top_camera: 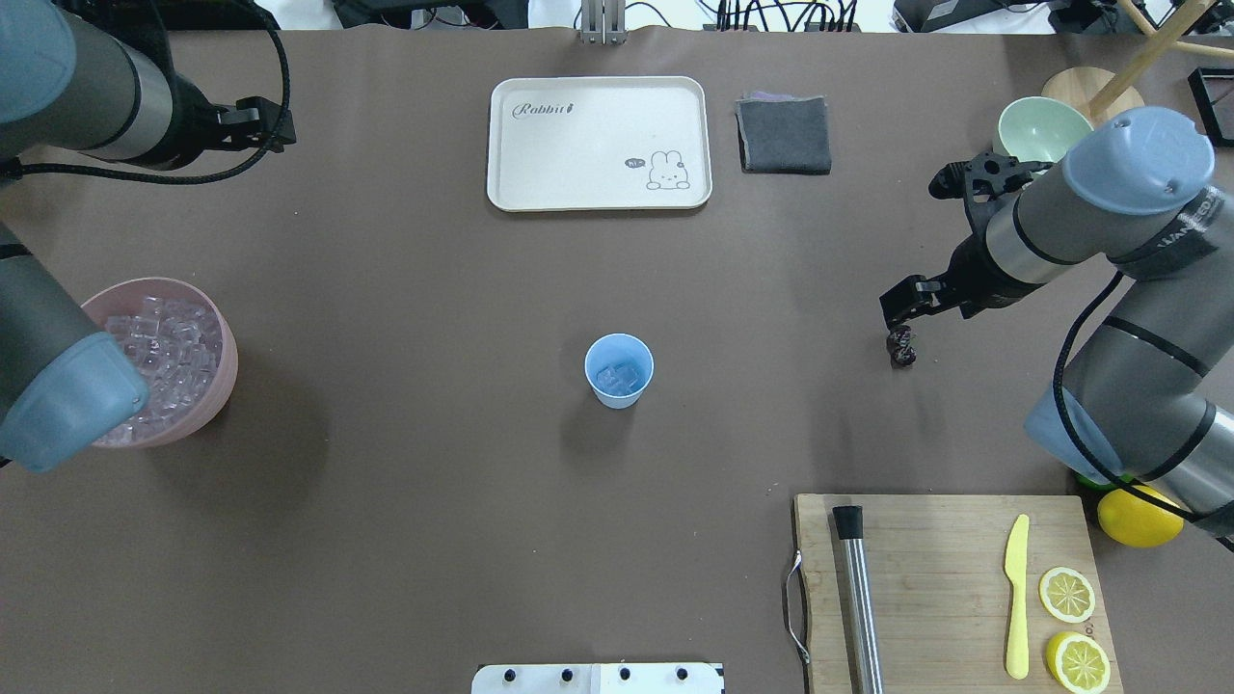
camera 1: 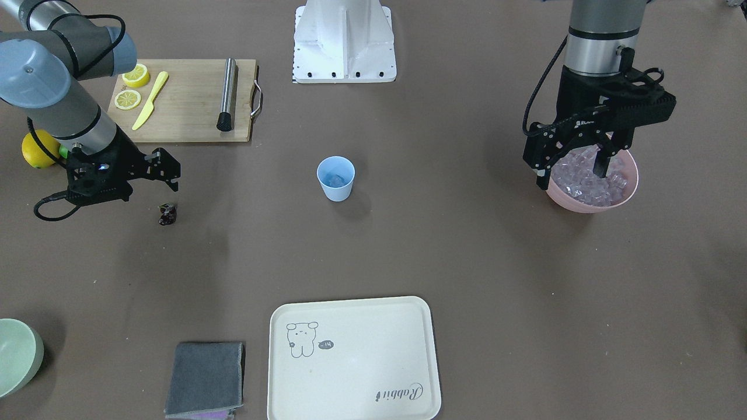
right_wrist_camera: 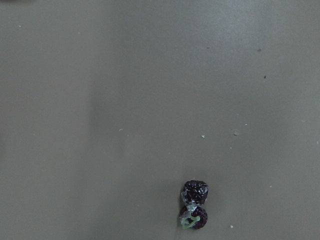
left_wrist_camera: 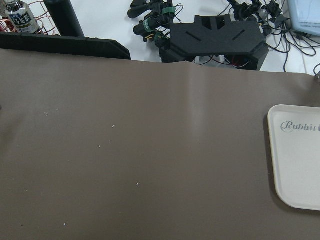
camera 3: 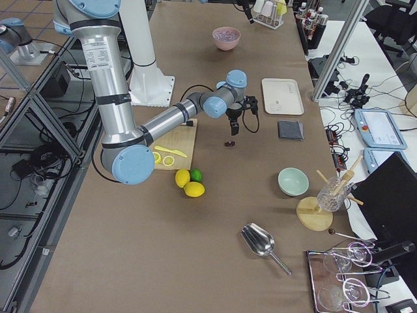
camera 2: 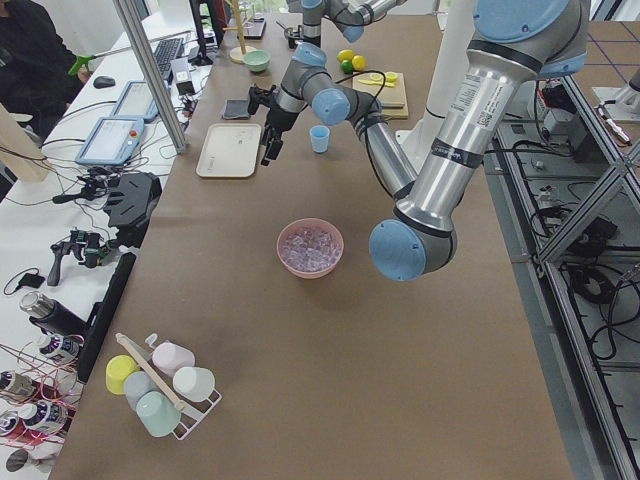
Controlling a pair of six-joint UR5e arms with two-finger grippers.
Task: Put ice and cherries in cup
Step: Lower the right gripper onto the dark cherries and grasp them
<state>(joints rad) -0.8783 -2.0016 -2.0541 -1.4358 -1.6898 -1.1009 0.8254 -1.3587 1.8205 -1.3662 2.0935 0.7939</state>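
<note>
The light-blue cup [camera 1: 335, 182] [top_camera: 618, 378] stands mid-table with a few ice cubes [top_camera: 617, 374] in it. More ice [camera 1: 586, 181] [top_camera: 159, 352] fills a pink bowl [camera 1: 589, 204] on my left side. The cherries [camera 1: 168, 214] [top_camera: 901, 347] lie on the table on my right and show low in the right wrist view [right_wrist_camera: 194, 206]. My right gripper [camera 1: 150, 189] [top_camera: 914, 253] is open and empty, hovering just above and beside them. My left gripper [camera 1: 572, 175] [top_camera: 275, 123] is open and empty, raised high near the bowl. Neither wrist view shows fingers.
A cutting board [top_camera: 950, 540] holds lemon halves [top_camera: 1066, 594], a yellow knife [top_camera: 1017, 598] and a metal rod [top_camera: 858, 598]. A cream tray [top_camera: 598, 188], a grey cloth [top_camera: 783, 135] and a green bowl [top_camera: 1039, 130] sit along the far side. A lemon [top_camera: 1138, 516] lies beside the board.
</note>
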